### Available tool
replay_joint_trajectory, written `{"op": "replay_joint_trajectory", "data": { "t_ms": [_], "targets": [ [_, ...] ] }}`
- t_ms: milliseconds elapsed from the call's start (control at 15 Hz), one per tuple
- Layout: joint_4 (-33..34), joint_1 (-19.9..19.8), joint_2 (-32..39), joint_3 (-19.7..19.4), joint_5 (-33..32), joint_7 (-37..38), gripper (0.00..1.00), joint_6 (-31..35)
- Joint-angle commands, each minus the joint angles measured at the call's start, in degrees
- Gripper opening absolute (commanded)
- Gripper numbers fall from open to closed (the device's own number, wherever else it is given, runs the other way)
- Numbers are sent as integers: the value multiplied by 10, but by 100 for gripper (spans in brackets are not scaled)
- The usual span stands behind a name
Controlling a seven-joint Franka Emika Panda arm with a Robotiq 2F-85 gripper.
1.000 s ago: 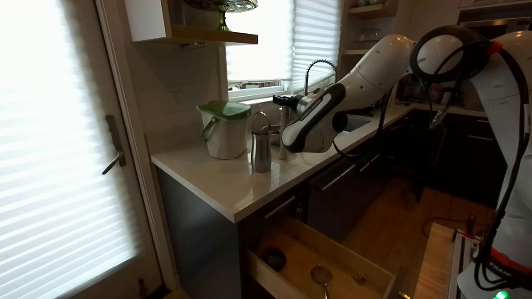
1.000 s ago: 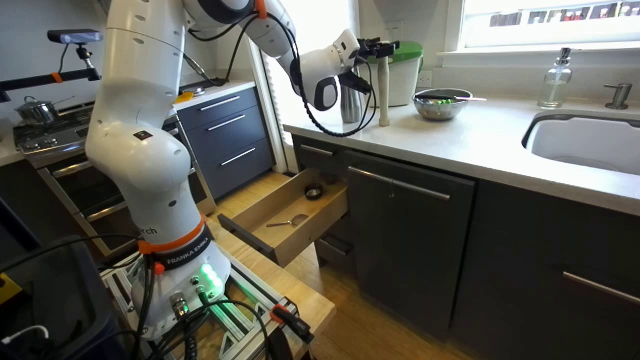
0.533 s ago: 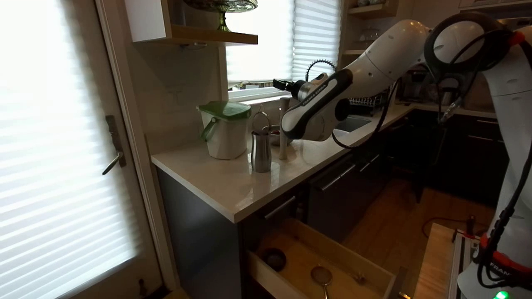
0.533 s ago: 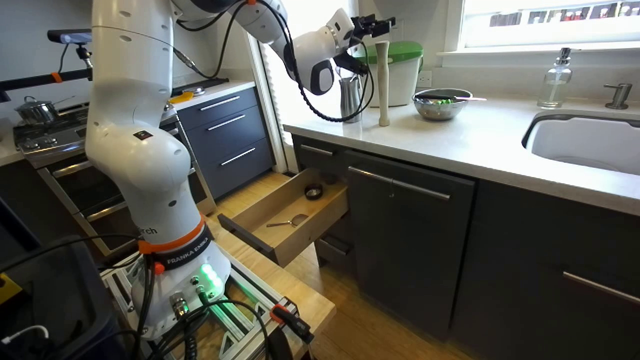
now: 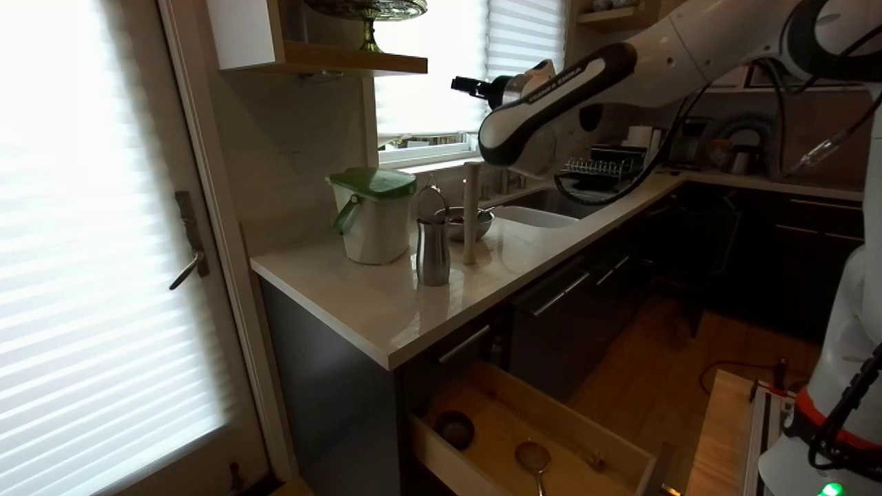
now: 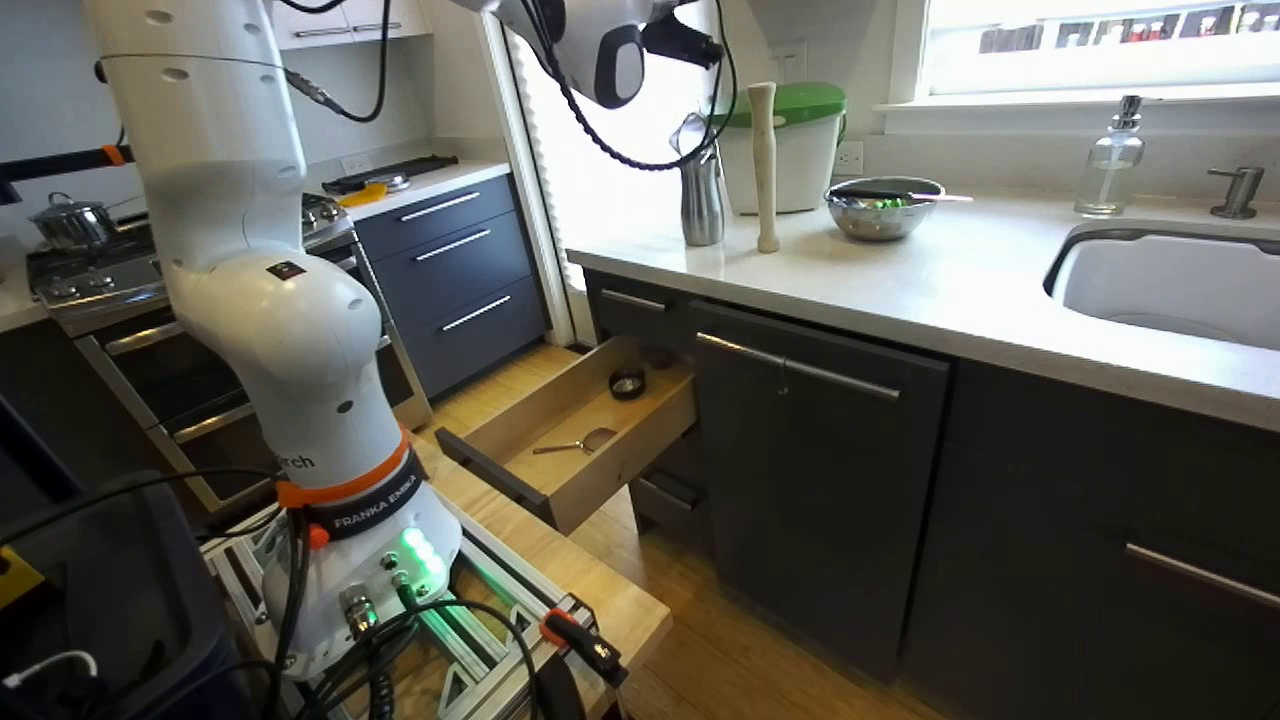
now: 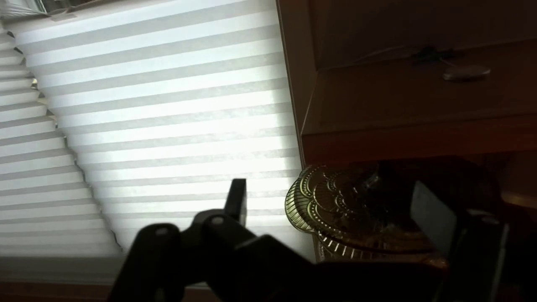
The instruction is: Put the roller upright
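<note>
The roller, a slim pale wooden cylinder, stands upright on the white counter in both exterior views (image 5: 470,213) (image 6: 764,165). It is just beside the shiny steel cup (image 5: 433,255), which also shows in an exterior view (image 6: 703,200). My gripper (image 5: 457,83) is high above the roller, clear of it and pointing level toward the wall. In the wrist view my gripper (image 7: 333,205) is open, its fingers wide apart with nothing between them. The roller is out of the wrist view. My fingertips are out of frame in an exterior view.
A pale bin with a green lid (image 5: 375,213) stands behind the cup. A metal bowl (image 6: 885,210) is beside the roller. A wooden shelf (image 5: 355,58) holds a green glass stand (image 7: 335,209). An open drawer (image 6: 590,430) sticks out below the counter (image 6: 960,270).
My open gripper has risen from the roller's top to well above it, and the arm has drawn up and back. The roller has stayed standing in place.
</note>
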Motion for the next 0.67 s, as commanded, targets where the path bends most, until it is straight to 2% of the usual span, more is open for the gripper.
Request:
{"op": "replay_joint_trajectory", "data": {
  "t_ms": [0,133,200,400,600],
  "targets": [
    [-56,11,-126,-1,28,-93,100,-158],
    [-69,8,-174,-2,78,-195,100,-222],
    [-83,-12,-194,7,96,-241,100,-234],
    [-125,-90,-248,65,170,-381,100,-247],
    [-182,-183,-304,149,272,-521,100,-258]
  ]
}}
